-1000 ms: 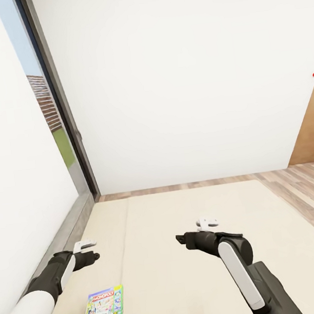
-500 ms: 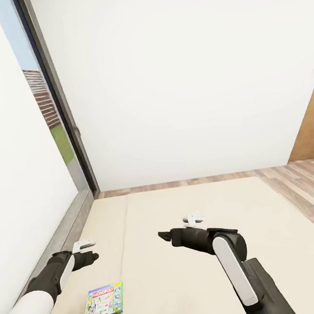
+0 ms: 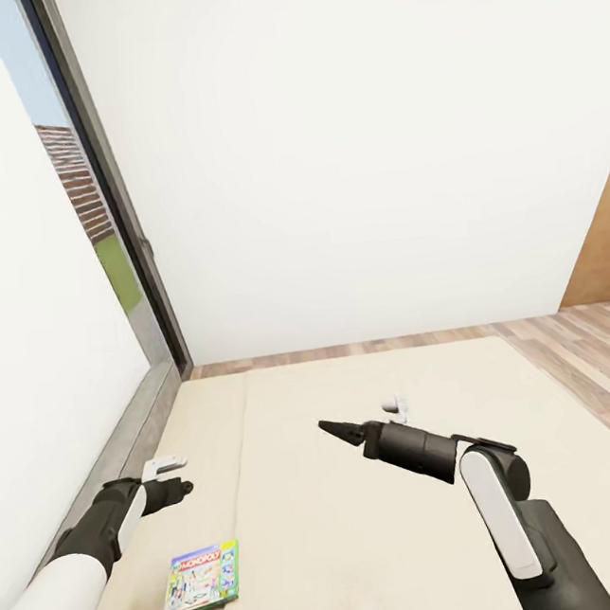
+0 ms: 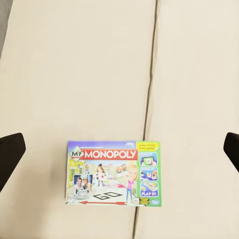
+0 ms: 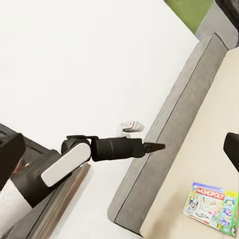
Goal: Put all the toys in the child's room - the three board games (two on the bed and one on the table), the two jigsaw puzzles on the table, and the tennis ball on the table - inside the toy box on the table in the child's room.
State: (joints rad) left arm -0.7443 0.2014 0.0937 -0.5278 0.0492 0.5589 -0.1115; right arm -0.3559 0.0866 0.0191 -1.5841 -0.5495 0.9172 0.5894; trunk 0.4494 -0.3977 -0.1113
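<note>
Lying on the bed [image 3: 370, 526], a board game [image 4: 114, 173] reads "MY MONOPOLY"; smaller print illegible.

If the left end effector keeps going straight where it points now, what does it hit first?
Probably the white-and-green Monopoly game box, which lies flat across the seam of the cream mattress, centred between the open left end effector's finger tips in the left wrist view. Nothing shows in between, though depth is unclear.

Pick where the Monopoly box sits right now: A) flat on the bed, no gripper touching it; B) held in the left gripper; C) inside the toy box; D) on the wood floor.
A: the Monopoly box lies flat on the cream bed, with the left gripper above it and apart from it, fingers spread in the left wrist view.
</note>
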